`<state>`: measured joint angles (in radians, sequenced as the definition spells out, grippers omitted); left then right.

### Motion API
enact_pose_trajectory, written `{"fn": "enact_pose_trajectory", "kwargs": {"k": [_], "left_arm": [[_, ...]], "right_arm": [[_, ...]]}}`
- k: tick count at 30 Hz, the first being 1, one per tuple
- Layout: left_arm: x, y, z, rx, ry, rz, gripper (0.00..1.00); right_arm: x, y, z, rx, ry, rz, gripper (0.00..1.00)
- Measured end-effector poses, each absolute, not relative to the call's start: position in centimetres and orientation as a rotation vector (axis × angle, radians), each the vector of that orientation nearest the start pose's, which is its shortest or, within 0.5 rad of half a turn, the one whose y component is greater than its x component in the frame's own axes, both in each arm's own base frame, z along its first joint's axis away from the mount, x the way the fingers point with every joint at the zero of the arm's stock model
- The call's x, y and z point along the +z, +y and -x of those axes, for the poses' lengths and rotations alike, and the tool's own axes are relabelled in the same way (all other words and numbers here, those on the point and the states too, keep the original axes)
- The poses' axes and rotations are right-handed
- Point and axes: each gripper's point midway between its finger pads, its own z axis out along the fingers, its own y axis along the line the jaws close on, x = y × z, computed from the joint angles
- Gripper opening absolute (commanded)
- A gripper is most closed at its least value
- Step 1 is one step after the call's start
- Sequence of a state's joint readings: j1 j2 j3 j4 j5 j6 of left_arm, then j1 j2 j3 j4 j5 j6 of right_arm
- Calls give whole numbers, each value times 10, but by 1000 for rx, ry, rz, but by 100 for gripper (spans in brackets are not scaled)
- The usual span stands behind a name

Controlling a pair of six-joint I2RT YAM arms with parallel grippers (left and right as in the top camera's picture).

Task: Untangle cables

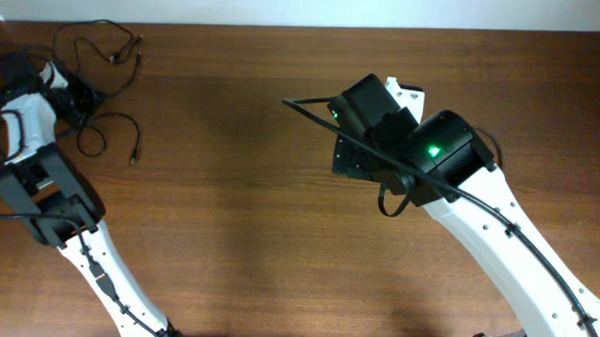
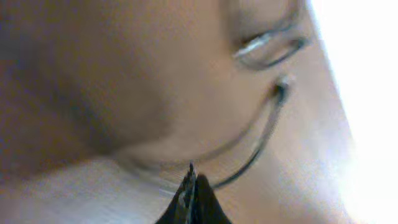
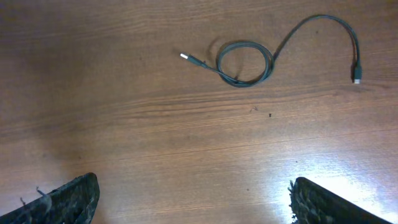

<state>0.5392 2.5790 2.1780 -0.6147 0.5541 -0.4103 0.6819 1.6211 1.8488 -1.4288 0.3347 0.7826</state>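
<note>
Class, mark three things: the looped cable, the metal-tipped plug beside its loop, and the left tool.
looped cable (image 3: pixel 272 60): right wrist view, right side of the loop.
metal-tipped plug (image 3: pixel 185 56): right wrist view, its bright tip.
left tool (image 2: pixel 191 182): left wrist view, between its shut fingertips.

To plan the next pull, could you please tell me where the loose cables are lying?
In the overhead view, the cables sprawl in the far-left corner of the table, beside the left gripper's tip.

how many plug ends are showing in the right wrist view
2. One silver-tipped plug lies left of the cable's loop; the other plug sits at the cable's far right end. More may lie outside this view.
</note>
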Motion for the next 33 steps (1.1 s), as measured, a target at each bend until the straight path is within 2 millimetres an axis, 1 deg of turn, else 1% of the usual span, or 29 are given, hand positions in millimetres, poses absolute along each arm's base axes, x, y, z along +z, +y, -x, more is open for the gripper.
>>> {"fn": "enact_pose_trajectory", "kwargs": {"k": [1, 2, 4, 5, 6, 7, 8, 9, 11, 13, 14, 15, 17, 19, 21, 23, 26, 28, 30, 33], "left_arm": [[32, 227, -578, -656, 2286, 912, 0], [41, 214, -595, -648, 2259, 834, 0], [48, 191, -611, -615, 2255, 764, 0], [47, 186, -615, -547, 2269, 763, 0], [42, 187, -614, -441, 2297, 783, 0], [35, 190, -612, -321, 2327, 791, 8], [33, 194, -610, -248, 2341, 786, 12], [30, 197, -609, -171, 2355, 770, 14], [29, 206, -606, -25, 2380, 702, 14], [25, 218, -601, 92, 2398, 677, 13], [22, 226, -595, 160, 2409, 677, 8], [22, 230, -593, 190, 2411, 681, 8], [22, 236, -590, 228, 2413, 679, 5], [21, 237, -589, 234, 2418, 677, 1], [16, 231, -586, 195, 2450, 667, 0], [9, 223, -577, 160, 2501, 668, 0], [7, 218, -570, 141, 2538, 671, 0], [6, 213, -559, 132, 2589, 681, 0], [6, 206, -539, 120, 2671, 699, 0], [7, 198, -518, 111, 2756, 717, 0]], "right_arm": [[271, 173, -303, 0, 2638, -217, 98], [271, 173, -303, -1, 2638, -216, 98], [271, 173, -303, -1, 2638, -217, 98], [271, 173, -303, -2, 2638, -217, 98], [271, 173, -303, -1, 2638, -216, 98], [271, 173, -303, -1, 2638, -216, 98], [271, 173, -303, -1, 2638, -216, 98], [271, 173, -303, -2, 2638, -217, 98], [271, 173, -303, -1, 2638, -217, 98], [271, 173, -303, -2, 2639, -216, 98], [270, 173, -302, -4, 2640, -216, 98], [270, 172, -302, -6, 2642, -215, 98], [270, 172, -302, -6, 2642, -215, 98], [270, 172, -302, -6, 2642, -214, 98], [270, 172, -302, -6, 2642, -214, 98], [270, 172, -302, -6, 2642, -214, 98], [270, 172, -302, -7, 2642, -214, 98], [270, 172, -302, -6, 2642, -213, 98], [270, 172, -302, -7, 2642, -208, 98], [270, 172, -301, -16, 2647, -189, 98]]}}
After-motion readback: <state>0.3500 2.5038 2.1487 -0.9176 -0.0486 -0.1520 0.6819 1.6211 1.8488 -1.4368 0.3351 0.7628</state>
